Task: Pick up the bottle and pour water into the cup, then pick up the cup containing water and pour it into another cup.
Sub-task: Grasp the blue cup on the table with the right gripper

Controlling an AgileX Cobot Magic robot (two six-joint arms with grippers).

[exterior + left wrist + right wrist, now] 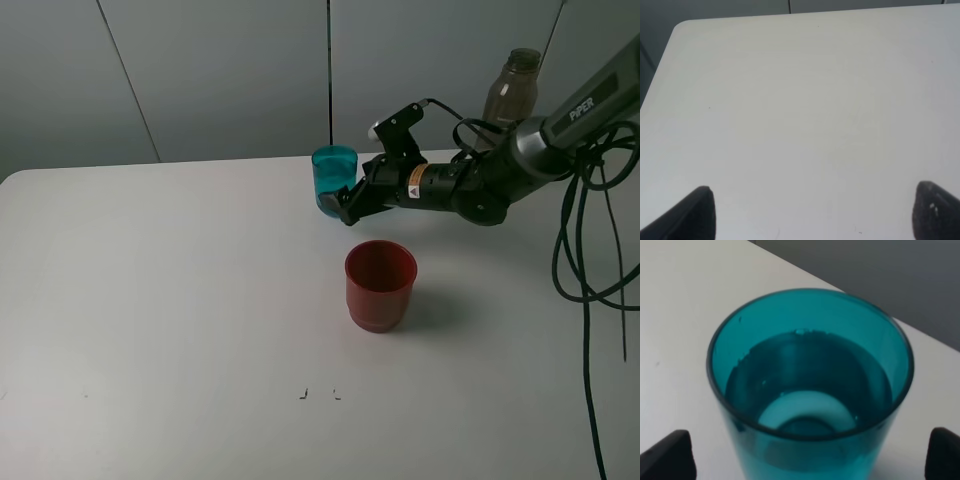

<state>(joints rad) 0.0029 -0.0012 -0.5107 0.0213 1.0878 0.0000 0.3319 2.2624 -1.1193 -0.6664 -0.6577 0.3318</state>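
White table (150, 300), PIPER arm (585, 105), left jaws open, right jaws open around teal cup (333, 170)

The left gripper (815, 212) hangs over a plain white tabletop (805, 100), its two dark fingertips (700, 215) spread wide apart with only bare surface showing between them. A rounded corner of the tabletop meets a dark grey wall (730, 7) beyond.
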